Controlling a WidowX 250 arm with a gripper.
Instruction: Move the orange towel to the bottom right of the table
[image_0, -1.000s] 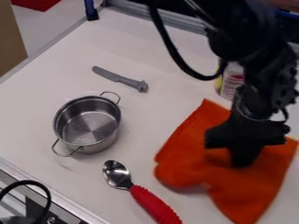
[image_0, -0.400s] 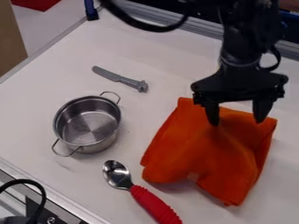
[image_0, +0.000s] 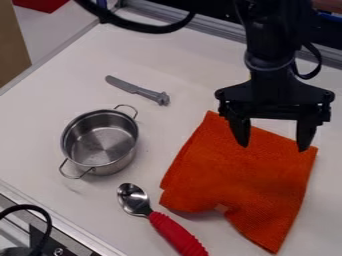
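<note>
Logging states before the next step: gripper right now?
Gripper: open, fingers spread apart over the upper part of the orange towel, nothing held between them.

Rough matt cloth towel (image_0: 244, 175), shiny metal pot (image_0: 100, 144), glossy metal spoon (image_0: 134, 199) with ridged handle (image_0: 177, 234); smooth matt table (image_0: 167, 127)

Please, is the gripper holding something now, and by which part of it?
Nothing is held: the gripper is open, and the orange towel lies on the table.
</note>
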